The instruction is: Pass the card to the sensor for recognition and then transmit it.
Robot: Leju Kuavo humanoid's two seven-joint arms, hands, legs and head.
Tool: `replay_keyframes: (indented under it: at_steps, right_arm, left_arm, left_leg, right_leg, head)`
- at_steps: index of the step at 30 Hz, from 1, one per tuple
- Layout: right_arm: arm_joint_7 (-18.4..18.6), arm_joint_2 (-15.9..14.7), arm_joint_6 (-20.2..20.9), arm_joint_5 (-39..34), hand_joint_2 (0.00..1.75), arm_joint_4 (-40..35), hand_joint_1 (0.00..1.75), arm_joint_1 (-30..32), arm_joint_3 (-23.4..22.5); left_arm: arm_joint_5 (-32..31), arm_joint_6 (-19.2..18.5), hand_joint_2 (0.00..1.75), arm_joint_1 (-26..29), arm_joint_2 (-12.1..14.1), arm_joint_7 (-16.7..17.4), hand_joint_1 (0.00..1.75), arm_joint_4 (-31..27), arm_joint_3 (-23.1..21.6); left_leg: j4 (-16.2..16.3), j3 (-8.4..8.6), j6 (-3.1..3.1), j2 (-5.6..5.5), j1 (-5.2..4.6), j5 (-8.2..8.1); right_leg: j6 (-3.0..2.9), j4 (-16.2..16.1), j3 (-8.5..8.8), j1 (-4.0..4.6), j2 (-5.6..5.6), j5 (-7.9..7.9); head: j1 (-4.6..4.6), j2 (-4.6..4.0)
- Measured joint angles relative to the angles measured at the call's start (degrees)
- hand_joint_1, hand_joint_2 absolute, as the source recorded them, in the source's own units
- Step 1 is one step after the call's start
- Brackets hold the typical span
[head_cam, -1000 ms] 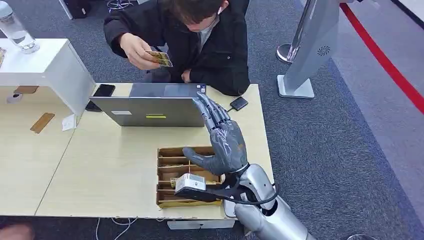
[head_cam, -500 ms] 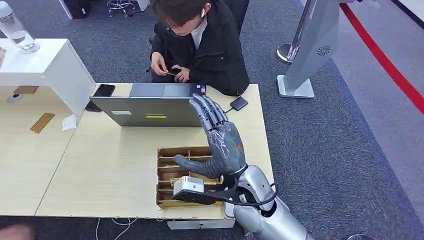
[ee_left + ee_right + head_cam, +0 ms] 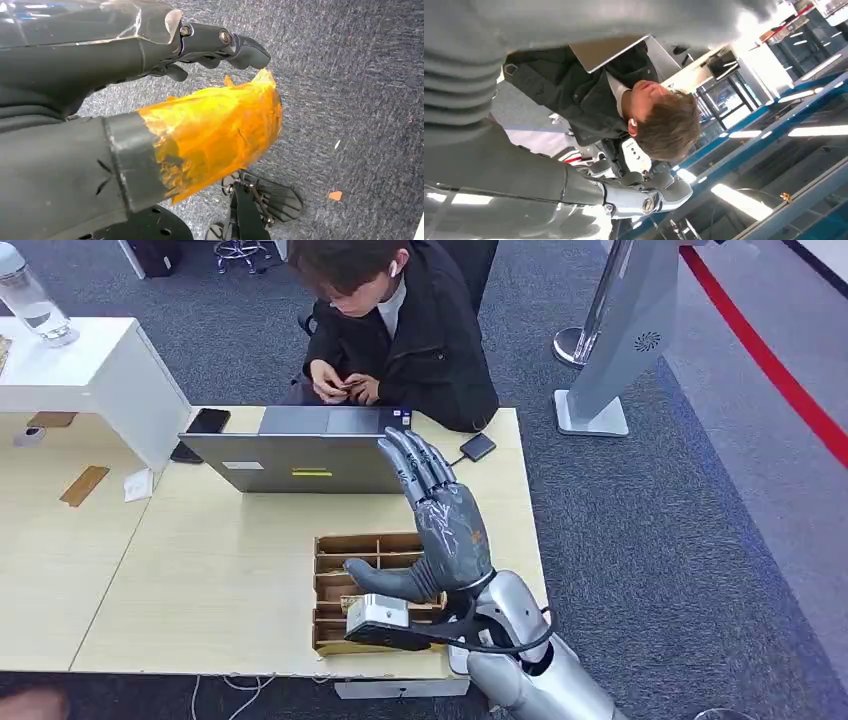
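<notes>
My right hand point(image 3: 447, 525) stands upright and open above the right end of the table, palm to the left, its thumb over the wooden card tray point(image 3: 330, 640). It holds nothing. The card point(image 3: 345, 390) is small and partly hidden between both hands of a person in a black jacket point(image 3: 440, 340) seated behind the laptop point(image 3: 300, 460). A small black sensor point(image 3: 478, 447) lies on the table right of the laptop. In the right wrist view my fingers point(image 3: 649, 197) reach out below the person's head. My left hand point(image 3: 100, 55) hangs over grey carpet, its thumb point(image 3: 215, 130) wrapped in orange tape, holding nothing.
A black phone point(image 3: 207, 421) lies left of the laptop. A white raised counter point(image 3: 110, 370) with a bottle point(image 3: 30, 300) stands at the far left. Small wooden pieces point(image 3: 84, 485) lie on the left table. A grey stand point(image 3: 610, 350) is on the carpet at right.
The person lowered the card from beside the head to both hands behind the laptop. My right hand rose slightly, its thumb still over the tray.
</notes>
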Motion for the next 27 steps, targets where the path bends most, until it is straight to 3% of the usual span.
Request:
replay_keyframes:
  at_steps: [1, 2, 9, 20, 27]
  right_arm:
    - [0.0, 0.0, 0.0, -0.1, 0.0, 0.0, 0.0, 0.0, 0.0]
    - [0.0, 0.0, 0.0, -0.1, 1.75, -0.1, 0.0, 0.1, 0.0]
    - [-0.3, -1.5, 0.1, 0.3, 1.75, -1.9, 0.0, 2.9, 0.2]
    - [-5.5, -7.3, -2.6, -0.3, 1.75, -4.7, 0.0, 13.3, 0.0]
    - [-2.6, -9.0, -2.4, 6.6, 1.75, -3.2, 0.0, 15.8, -0.9]
  left_arm:
    - [0.1, 0.0, 0.0, 0.0, 0.0, 0.0, 0.0, 0.0, 0.0]
    - [0.2, 0.0, 0.0, 0.0, 0.0, -0.1, 0.0, 0.0, 0.0]
    - [1.2, 0.1, 0.0, 0.2, 0.0, -0.3, 0.0, 0.0, 0.2]
    - [2.4, 0.2, 0.0, 0.5, -0.5, -0.8, 0.0, 0.0, 2.0]
    - [1.8, 0.0, 0.0, 0.4, -0.6, -0.5, 0.0, -0.1, 3.0]
  left_leg:
    - [0.0, 0.0, 0.0, 0.0, 0.0, 0.0]
    - [0.0, 0.0, 0.0, 0.0, 0.0, 0.0]
    - [0.0, -0.01, -0.01, 0.0, 0.0, -0.01]
    - [0.0, -0.03, -0.03, -0.01, -0.01, -0.06]
    - [0.0, -0.01, -0.03, 0.02, 0.0, -0.05]
  right_leg:
    - [0.0, 0.0, 0.0, 0.0, 0.0, 0.0]
    - [0.0, 0.0, 0.0, 0.0, 0.0, 0.0]
    - [0.0, 0.0, -0.01, 0.0, 0.0, -0.01]
    - [0.02, 0.0, -0.02, 0.0, 0.0, -0.05]
    - [0.02, 0.0, -0.02, 0.0, 0.03, -0.05]
  head:
    - [0.0, 0.0]
    - [0.0, 0.0]
    - [-0.02, 0.0]
    - [-0.02, 0.0]
    - [-0.02, 0.0]
